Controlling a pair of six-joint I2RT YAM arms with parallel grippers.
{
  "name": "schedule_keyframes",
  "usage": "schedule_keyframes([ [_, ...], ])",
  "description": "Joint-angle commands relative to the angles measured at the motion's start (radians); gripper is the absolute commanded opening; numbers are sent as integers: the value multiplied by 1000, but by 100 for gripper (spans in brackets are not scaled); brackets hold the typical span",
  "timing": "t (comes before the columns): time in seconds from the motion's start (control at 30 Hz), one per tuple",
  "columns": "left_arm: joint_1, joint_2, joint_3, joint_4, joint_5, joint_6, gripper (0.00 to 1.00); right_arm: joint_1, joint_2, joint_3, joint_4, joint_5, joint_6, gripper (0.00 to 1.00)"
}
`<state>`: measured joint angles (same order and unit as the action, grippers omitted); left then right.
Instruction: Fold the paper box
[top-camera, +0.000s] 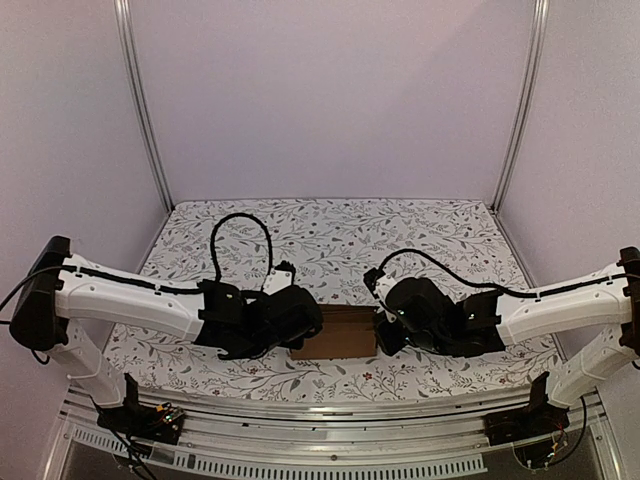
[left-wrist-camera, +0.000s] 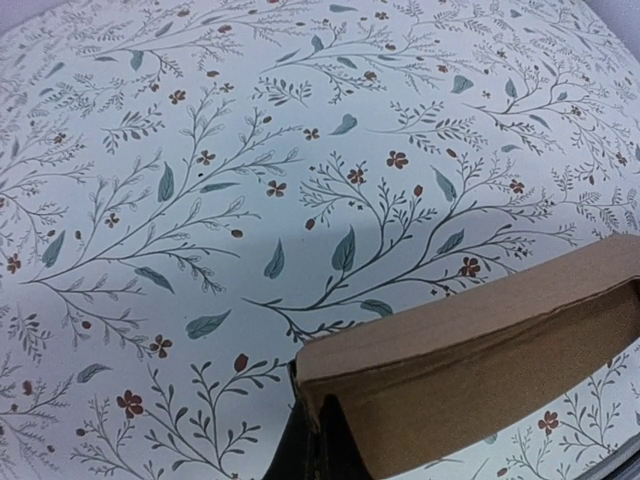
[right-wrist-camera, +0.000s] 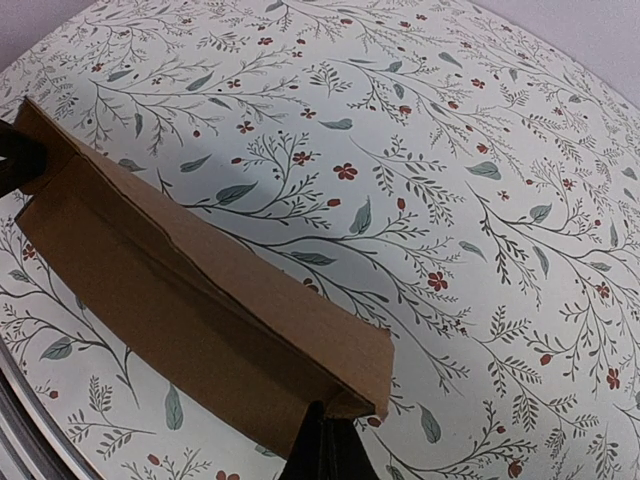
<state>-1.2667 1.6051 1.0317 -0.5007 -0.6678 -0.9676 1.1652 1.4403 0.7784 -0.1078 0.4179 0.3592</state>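
The table (top-camera: 450, 240) in front of you is covered by a cloth (left-wrist-camera: 200, 200) printed with leaves and small red flowers. Your left arm (top-camera: 130, 297) and right arm (top-camera: 560, 300) reach in from either side and meet over its near middle.

Between them lies the paper box (top-camera: 335, 335), a plain brown cardboard piece close to the table's near edge. Its long axis runs left to right, parallel to that edge, so one end points at each arm. Neither arm is nearer, since each has its own end.

The left gripper (left-wrist-camera: 312, 440) is closed tight on the box's left end, with the cardboard running away to its right. The right gripper (right-wrist-camera: 325, 448) is pinched on the right end corner, and the box stretches off to its left, a folded panel standing up along its length. You cannot tell from these views whether the box rests on the cloth or hangs just above it.

For your next fold, I judge that any push should go across the long axis, with both ends kept level.

No brand, label or writing shows on the cardboard or the cloth.
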Motion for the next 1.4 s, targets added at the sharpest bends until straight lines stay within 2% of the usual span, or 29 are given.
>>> schedule_keyframes([
  [0.0,-60,17,37,90,153,27,0,28,32,-16,6,-93,-5,0],
  [0.6,-59,19,56,108,158,39,0,29,43,-7,7,-102,-2,0],
  [1.03,-59,-36,-67,77,109,-26,0,29,42,-7,7,-103,3,0],
  [1.37,-59,-49,-102,77,112,-49,0,31,47,5,-5,-102,4,0],
])
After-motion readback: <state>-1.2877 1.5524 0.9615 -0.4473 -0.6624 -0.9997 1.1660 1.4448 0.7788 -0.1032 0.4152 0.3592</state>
